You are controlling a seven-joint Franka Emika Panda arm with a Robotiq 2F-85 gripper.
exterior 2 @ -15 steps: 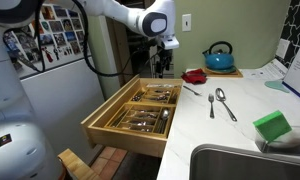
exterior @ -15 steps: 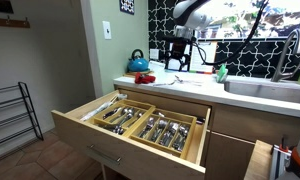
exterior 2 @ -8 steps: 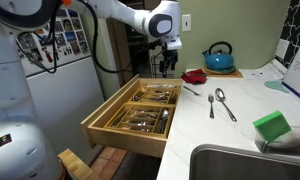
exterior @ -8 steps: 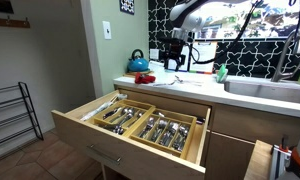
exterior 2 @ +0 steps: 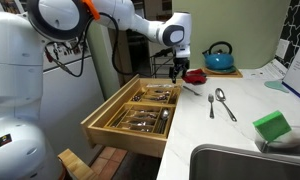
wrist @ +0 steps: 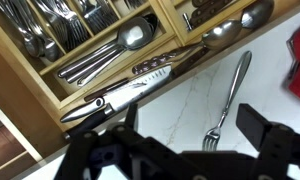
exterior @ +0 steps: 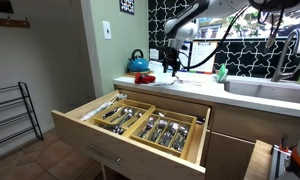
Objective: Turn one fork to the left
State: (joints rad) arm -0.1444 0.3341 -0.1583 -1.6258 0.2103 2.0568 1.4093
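Countertop of white veined stone point(exterior 2: 240, 125) filled the 4 o'clock part of an exterior view, with a pulled-out wooden drawer of sorted silver cutlery point(exterior 2: 115, 137) at its 9 o'clock side. Above them reached the white robot arm point(exterior 2: 130, 18). Its black two-fingered gripper point(exterior 2: 176, 72) hung over the counter's edge beside the drawer, jaws spread wide with nothing between them. A blue kettle point(exterior 2: 219, 57) stood at the counter's 12 o'clock end, a green sponge point(exterior 2: 273, 126) lay toward 3 o'clock, and a small red cloth point(exterior 2: 195, 76) sat just beside the gripper. The slim silver fork point(wrist: 228, 98) lay flat on the stone below the gripper, untouched. In the wrist view its tines pointed to 7 o'clock and its handle to 1 o'clock.
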